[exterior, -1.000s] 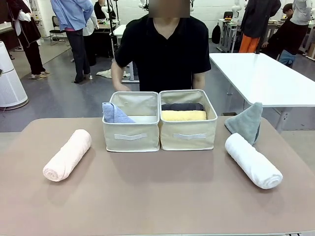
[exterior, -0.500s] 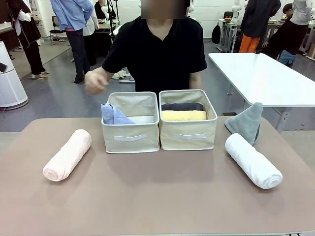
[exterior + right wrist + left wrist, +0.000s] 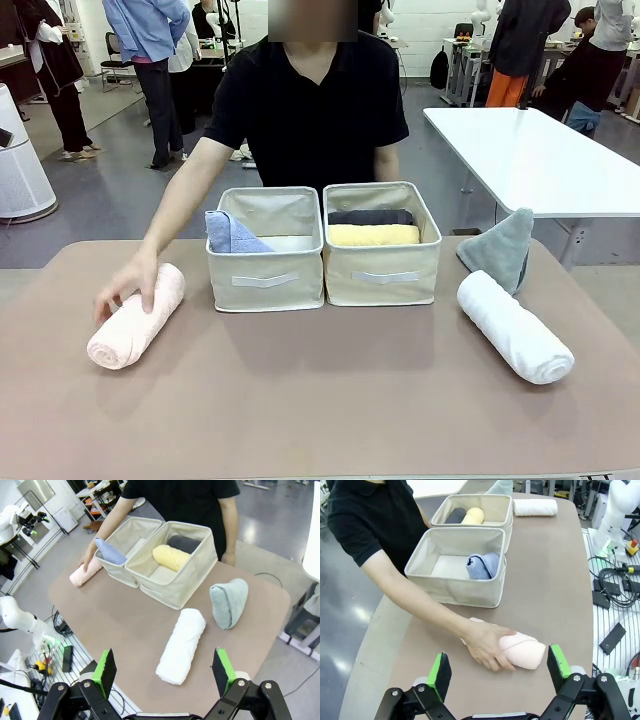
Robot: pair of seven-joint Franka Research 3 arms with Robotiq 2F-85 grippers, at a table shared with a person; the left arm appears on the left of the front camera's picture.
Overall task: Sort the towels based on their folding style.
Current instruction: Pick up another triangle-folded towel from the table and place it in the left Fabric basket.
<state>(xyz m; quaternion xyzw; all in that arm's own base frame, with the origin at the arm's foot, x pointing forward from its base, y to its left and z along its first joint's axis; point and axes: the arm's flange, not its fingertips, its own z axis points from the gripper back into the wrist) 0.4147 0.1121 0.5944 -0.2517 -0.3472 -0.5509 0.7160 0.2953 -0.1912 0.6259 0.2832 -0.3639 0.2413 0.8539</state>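
At the left of the desk (image 3: 320, 400) lies the rolled pink towel (image 3: 137, 316), its long axis running on a slant from the near left to the far right, the coiled near end facing the robot's side. The person's hand (image 3: 128, 285) lies palm-down over its far end, fingers curled on the roll. The robot's left hand (image 3: 497, 654) hangs above that spot with its fingers spread wide and nothing between them. Next come two cream baskets set side by side, touching, their label strips toward the robot. The left basket (image 3: 265, 280) holds the triangle-folded light blue towel (image 3: 232, 232), propped in the corner by its left wall, with bare floor beside it. The right basket (image 3: 383, 275) holds two rolls lying crosswise, parallel to its front wall: the yellow towel (image 3: 373, 235) in front and the dark grey towel (image 3: 370, 217) just behind it, touching. Further right, near the desk's far edge, the grey-teal towel (image 3: 498, 248) stands with its tip pointing up (the right wrist view shows a small gap between it and the next roll). Nearest on the right lies the rolled white towel (image 3: 514, 326), its axis slanting from the far left to the near right. The robot's right hand (image 3: 164, 655) hovers high over this side, fingers wide apart and empty.
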